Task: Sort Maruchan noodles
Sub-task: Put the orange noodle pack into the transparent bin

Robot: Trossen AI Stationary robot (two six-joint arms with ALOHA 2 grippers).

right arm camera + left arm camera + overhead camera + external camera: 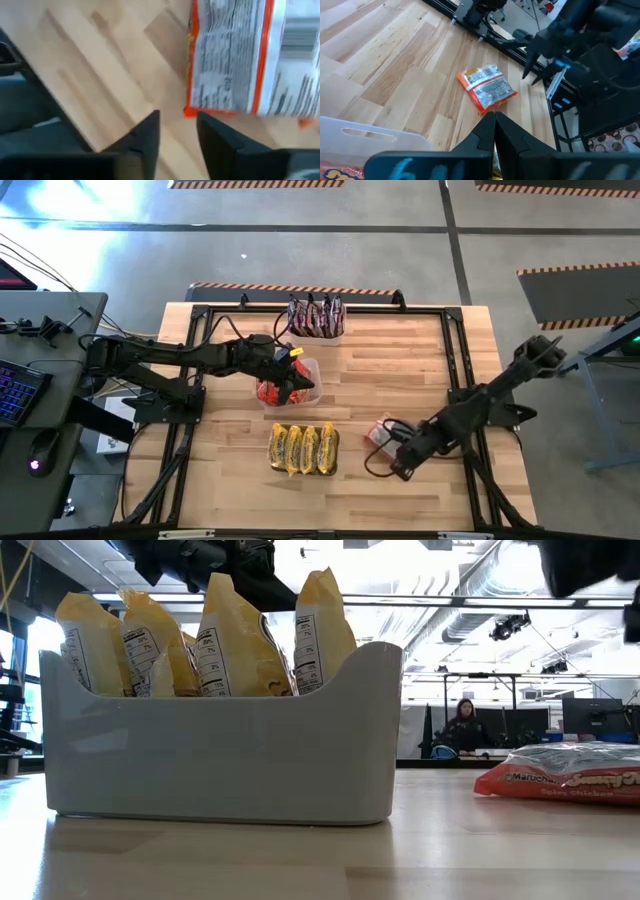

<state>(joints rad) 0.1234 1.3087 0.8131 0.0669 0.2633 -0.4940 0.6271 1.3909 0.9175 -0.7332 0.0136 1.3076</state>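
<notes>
Right gripper (177,132) fingers parted with nothing between them, red noodle packet (240,55) lying just ahead on the table (100,65), left gripper (495,131) closed empty above the red-packet tub (310,367)

This is a robot lab in a big work hall. Two dark robot arms are fixed to a black metal frame (455,340) around a wooden worktop (400,370). The floor (300,250) is bare grey concrete with yellow and black stripe tape (290,287) stuck on it. Next to the worktop is a desk with a lit-up keyboard (18,390), a mouse (40,452) and lots of cables (30,265). In the low view, big pipes (470,600) and bright lights hang from the high ceiling. Far back, a person (465,725) sits at a desk with computer screens (590,718).
</notes>
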